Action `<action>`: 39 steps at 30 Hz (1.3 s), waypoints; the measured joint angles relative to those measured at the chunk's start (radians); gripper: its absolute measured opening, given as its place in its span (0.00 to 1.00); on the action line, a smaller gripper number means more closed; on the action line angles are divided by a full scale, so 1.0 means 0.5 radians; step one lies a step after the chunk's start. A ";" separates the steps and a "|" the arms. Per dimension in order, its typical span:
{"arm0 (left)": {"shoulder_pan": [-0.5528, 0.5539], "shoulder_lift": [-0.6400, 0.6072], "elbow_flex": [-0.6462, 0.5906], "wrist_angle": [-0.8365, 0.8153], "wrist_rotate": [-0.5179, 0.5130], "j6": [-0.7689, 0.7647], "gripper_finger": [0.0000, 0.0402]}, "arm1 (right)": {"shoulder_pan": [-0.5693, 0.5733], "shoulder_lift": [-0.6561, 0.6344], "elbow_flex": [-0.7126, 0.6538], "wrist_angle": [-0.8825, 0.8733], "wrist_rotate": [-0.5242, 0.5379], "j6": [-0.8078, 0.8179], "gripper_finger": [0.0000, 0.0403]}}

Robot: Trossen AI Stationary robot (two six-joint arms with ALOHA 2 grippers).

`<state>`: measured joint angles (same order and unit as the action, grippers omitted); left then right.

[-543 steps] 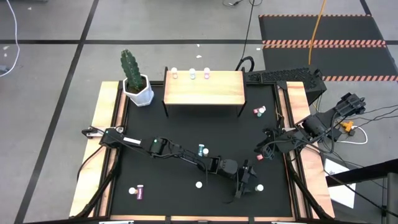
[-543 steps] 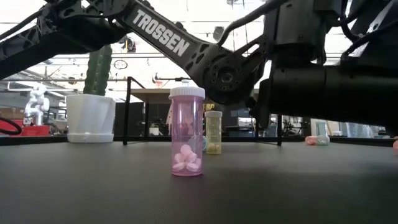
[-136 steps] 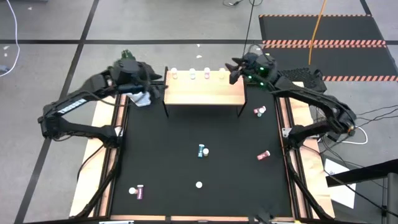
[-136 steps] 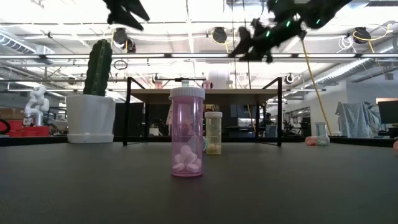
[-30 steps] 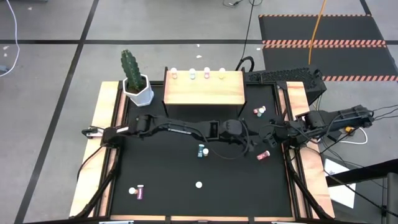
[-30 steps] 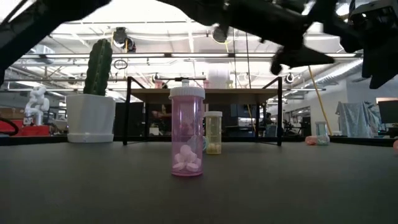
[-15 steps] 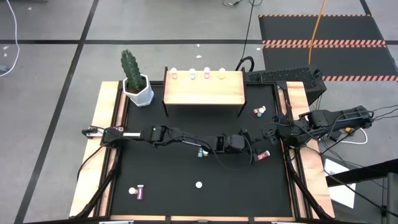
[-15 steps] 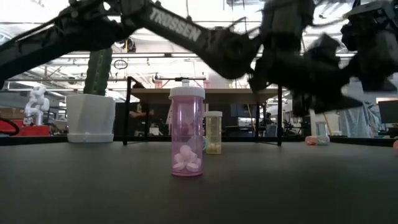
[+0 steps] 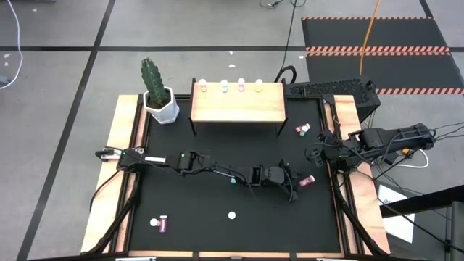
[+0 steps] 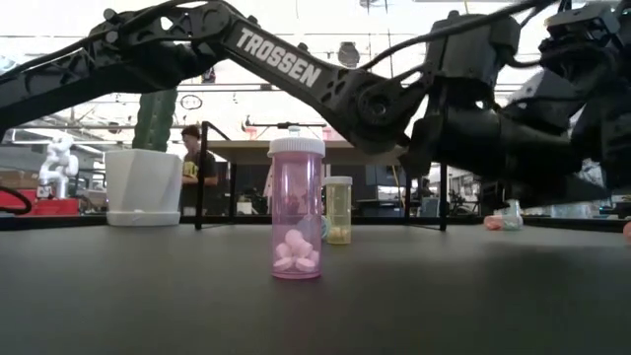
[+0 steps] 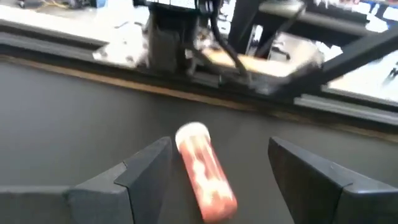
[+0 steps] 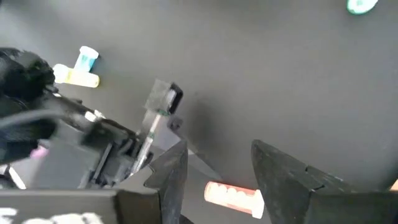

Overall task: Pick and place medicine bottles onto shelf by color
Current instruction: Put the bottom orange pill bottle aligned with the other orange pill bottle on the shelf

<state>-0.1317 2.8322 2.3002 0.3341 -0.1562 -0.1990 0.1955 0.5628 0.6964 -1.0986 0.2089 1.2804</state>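
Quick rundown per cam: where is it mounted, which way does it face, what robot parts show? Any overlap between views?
High: overhead, straight down; both arms, light wooden shelf.
Low: table height, looking across at a standing pink pill bottle; left arm overhead.
Left wrist: on the left arm, looking past the open left gripper at a red, white-capped bottle lying on its side.
Right wrist: on the right arm, past the open right gripper.
Shared: both wrist views show that lying bottle.

Bright overhead light, blurry wrist cams
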 joint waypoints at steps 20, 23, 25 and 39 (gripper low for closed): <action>-0.022 0.118 0.000 0.052 -0.087 0.054 0.55 | 0.000 0.052 0.000 0.048 0.001 0.020 0.42; -0.023 0.118 0.000 0.049 -0.007 0.086 0.50 | 0.001 0.052 0.000 0.049 0.001 0.028 0.42; -0.025 0.118 0.000 0.044 0.030 0.083 0.48 | 0.001 0.052 0.000 0.049 0.000 0.035 0.42; -0.017 0.116 0.002 -0.076 -0.063 -0.024 0.47 | 0.001 0.052 0.000 0.051 -0.001 0.043 0.42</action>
<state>-0.1402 2.8902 2.3011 0.2960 -0.1875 -0.2111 0.1959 0.5888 0.6964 -1.0733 0.2085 1.3018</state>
